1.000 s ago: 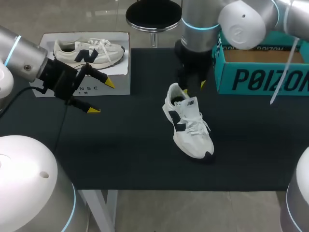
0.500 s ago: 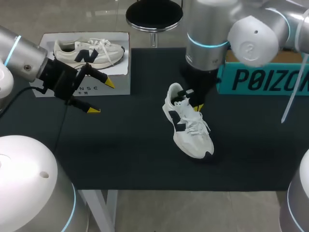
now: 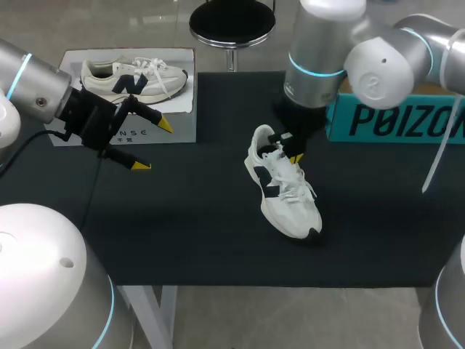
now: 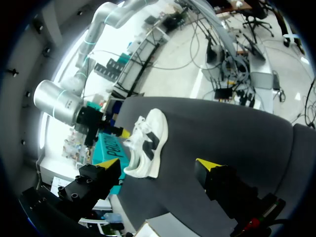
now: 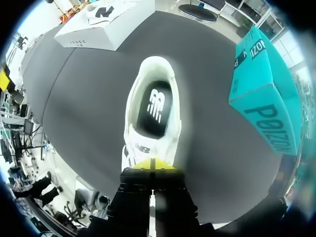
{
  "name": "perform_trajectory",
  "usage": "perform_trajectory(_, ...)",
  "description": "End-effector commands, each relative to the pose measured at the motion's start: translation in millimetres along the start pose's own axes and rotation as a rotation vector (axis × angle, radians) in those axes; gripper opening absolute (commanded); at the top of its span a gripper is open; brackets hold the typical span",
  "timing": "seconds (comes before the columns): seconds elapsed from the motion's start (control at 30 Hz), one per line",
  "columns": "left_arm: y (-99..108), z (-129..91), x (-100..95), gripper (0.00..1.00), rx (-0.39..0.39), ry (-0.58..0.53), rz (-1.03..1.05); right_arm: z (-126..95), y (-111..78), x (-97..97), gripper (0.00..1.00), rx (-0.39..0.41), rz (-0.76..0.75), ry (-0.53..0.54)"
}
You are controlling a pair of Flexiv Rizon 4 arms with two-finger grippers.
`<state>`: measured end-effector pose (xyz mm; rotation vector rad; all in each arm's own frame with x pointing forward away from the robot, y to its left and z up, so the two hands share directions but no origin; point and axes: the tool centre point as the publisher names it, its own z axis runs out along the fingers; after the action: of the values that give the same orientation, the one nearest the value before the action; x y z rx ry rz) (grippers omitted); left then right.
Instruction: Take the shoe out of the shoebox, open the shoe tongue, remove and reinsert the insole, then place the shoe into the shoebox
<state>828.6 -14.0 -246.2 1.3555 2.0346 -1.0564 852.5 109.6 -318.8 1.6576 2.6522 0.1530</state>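
Currently your shoe (image 3: 285, 190) lies on the mat (image 3: 182, 218) beside the teal shoebox (image 3: 392, 116), so unboxing is done. Your right gripper (image 3: 290, 149) sits at the tongue (image 5: 148, 150), tips pressed together; whether they pinch it cannot be told. Your left gripper (image 3: 153, 145) hangs wide open, empty. The insole (image 5: 155, 107) lies seated; its removal, refitting and the reboxing remain.

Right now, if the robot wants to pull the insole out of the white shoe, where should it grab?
Probably the insole at its heel end, coming straight down from above. The shoe stands upright on its sole, opening facing up, and the heel end lies bare there, while the front runs under the tongue. The right tool hangs just over that tongue.
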Motion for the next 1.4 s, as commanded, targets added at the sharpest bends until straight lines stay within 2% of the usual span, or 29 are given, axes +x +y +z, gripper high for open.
perform_trajectory(0.03, 0.1, 0.3, -0.3, 1.0, -0.002, 0.004, 0.0, 12.5, 27.6, 8.2, 0.0, 0.005, -0.021, 0.003)
perform_trajectory(0.13, 0.1, 0.3, -0.3, 1.0, -0.002, 0.004, 0.0, 14.6, 38.2, 13.9, 0.0, -0.008, -0.035, 0.01)
perform_trajectory(0.23, 0.1, 0.3, -0.3, 1.0, -0.002, 0.004, 0.0, 14.7, 39.5, 14.5, 0.0, -0.01, -0.039, 0.013)
perform_trajectory(0.57, 0.1, 0.3, -0.3, 1.0, -0.002, 0.004, 0.0, -37.3, 9.5, 12.0, 0.0, -0.014, -0.04, -0.031)
perform_trajectory(0.67, 0.1, 0.3, -0.3, 1.0, -0.002, 0.004, 0.0, -50.3, 6.5, 14.2, 0.0, 0.028, -0.063, -0.058)
perform_trajectory(0.73, 0.1, 0.3, -0.3, 1.0, -0.002, 0.004, 0.0, -54.2, 6.4, 14.2, 0.0, 0.03, -0.066, -0.061)
perform_trajectory(0.87, 0.1, 0.3, -0.3, 1.0, -0.002, 0.004, 0.0, -56.5, 17.9, 14.6, 0.0, 0.036, -0.1, -0.061)
perform_trajectory(0.97, 0.1, 0.3, -0.3, 1.0, -0.002, 0.004, 0.0, -50.1, 33.2, 14.8, 0.0, 0.02, -0.208, 0.033)
perform_trajectory(1.03, 0.1, 0.3, -0.3, 1.0, -0.002, 0.004, 0.0, -43.8, 44.1, 17.7, 0.0, 0.026, -0.34, 0.121)
perform_trajectory(1.13, 0.1, 0.3, -0.3, 1.0, -0.002, 0.004, 0.0, -40.3, 53.4, 25.6, 0.0, 0.111, -0.532, 0.156)
perform_trajectory(1.2, 0.1, 0.3, -0.3, 1.0, -0.002, 0.004, 0.0, -38.2, 55.0, 33.1, 0.0, 0.268, -0.683, 0.091)
perform_trajectory(1.23, 0.1, 0.3, -0.3, 1.0, -0.002, 0.004, 0.0, -35.5, 54.6, 34.1, 0.0, 0.393, -0.666, 0.018)
perform_trajectory(1.27, 0.1, 0.3, -0.3, 1.0, -0.002, 0.004, 0.0, -36.7, 53.8, 33.2, 0.0, 0.356, -0.643, 0.057)
perform_trajectory(1.4, 0.1, 0.3, -0.3, 1.0, -0.002, 0.004, 0.0, -40.0, 54.7, 32.0, 0.0, 0.354, -0.623, 0.053)
